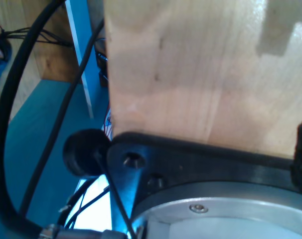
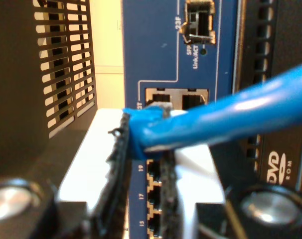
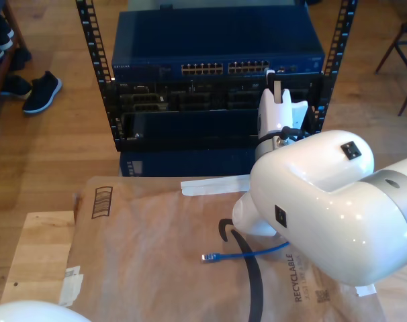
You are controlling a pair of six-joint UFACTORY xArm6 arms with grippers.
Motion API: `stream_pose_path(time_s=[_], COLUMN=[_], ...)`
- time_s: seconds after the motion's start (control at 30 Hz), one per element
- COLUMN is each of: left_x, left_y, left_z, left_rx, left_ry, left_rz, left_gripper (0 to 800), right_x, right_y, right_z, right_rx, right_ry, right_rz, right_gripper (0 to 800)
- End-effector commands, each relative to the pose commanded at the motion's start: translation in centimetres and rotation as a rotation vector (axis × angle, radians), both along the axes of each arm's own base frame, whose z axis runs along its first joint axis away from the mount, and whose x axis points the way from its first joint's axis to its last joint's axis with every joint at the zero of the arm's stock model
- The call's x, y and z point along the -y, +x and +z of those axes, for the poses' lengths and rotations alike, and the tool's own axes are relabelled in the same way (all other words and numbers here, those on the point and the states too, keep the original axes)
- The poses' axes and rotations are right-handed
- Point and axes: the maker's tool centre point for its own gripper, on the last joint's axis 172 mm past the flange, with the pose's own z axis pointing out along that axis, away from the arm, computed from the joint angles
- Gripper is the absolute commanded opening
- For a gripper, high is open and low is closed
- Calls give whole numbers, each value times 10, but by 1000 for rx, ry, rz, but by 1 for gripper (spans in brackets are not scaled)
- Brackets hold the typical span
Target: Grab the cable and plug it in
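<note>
Our second gripper [image 2: 143, 149], jaws clenched on the cable [image 2: 230, 117], hovers before the switch [image 2: 156, 50]; next, seat the plug in a port. We cannot tell our first gripper's jaw state.

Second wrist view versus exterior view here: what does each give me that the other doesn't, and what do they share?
Second wrist view: my second gripper pinching the cable near its end, close in front of the numbered ports. Exterior view: the cable's free plug lying on brown paper, plus shoes on the floor. Shared: the blue cable and the blue switch.
</note>
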Motion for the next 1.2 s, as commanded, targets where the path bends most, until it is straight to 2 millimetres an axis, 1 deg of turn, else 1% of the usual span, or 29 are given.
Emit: stream_pose_path(time_s=[0.13, 0.3, 0.57, 0.63, 0.93, 1.2], left_x=[0, 0, 0, 0, 0, 0], left_y=[0, 0, 0, 0, 0, 0], left_z=[0, 0, 0, 0, 0, 0], left_rx=[0, 0, 0, 0, 0, 0], left_ry=[0, 0, 0, 0, 0, 0], left_rz=[0, 0, 0, 0, 0, 0], left_gripper=[800, 800, 800, 800, 800, 800], right_x=[-3, -7, 1, 7, 7, 2], right_y=[1, 8, 11, 12, 11, 10], right_z=[2, 2, 0, 2, 2, 3], right_rx=[6, 18, 17, 20, 21, 22], right_ry=[-2, -2, -3, -1, 2, 3], right_rz=[10, 12, 0, -9, -9, -1], right_gripper=[0, 0, 0, 0, 0, 0])
